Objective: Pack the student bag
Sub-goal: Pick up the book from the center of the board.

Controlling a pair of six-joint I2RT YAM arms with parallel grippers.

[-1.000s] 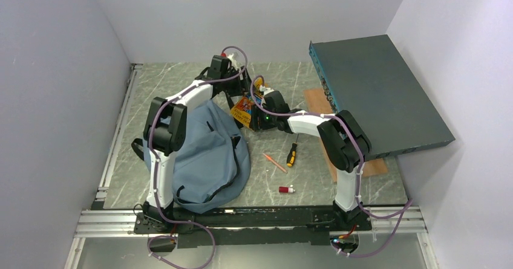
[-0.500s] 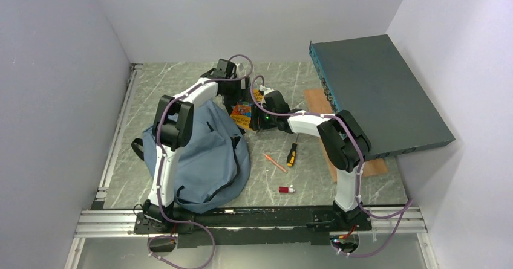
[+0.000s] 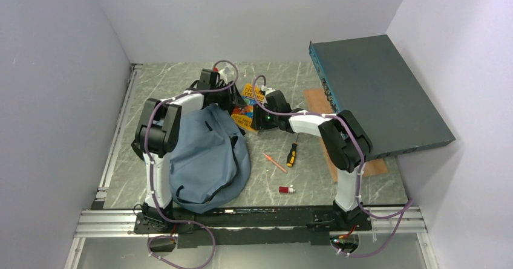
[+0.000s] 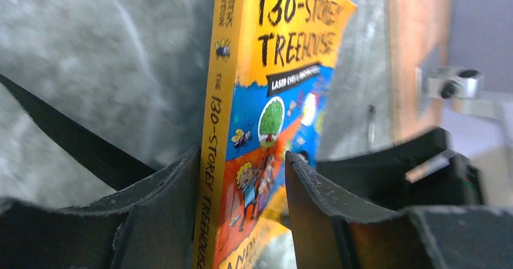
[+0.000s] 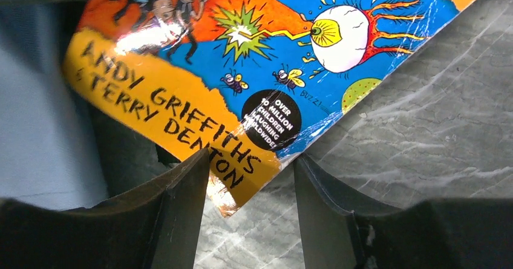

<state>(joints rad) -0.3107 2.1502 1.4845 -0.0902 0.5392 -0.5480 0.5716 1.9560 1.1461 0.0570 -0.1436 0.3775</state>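
Up near the worktop's far edge, the book (image 4: 266, 100) isn't in the student bag (image 3: 209, 160) slumped at the near-left corner yet: right gripper (image 5: 251, 160) gapes around its corner, left gripper (image 4: 242, 157) straddles the spine (can't tell if clamped), and the pencil (image 3: 274, 162) and screwdriver (image 3: 291, 155) look unpacked too.

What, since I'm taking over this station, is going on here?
Both arms are at a children's book beside the blue backpack. The left gripper and the right gripper each have it between their fingers; how firmly is unclear. The book is not in the backpack yet. A screwdriver and pencil lie loose nearby.
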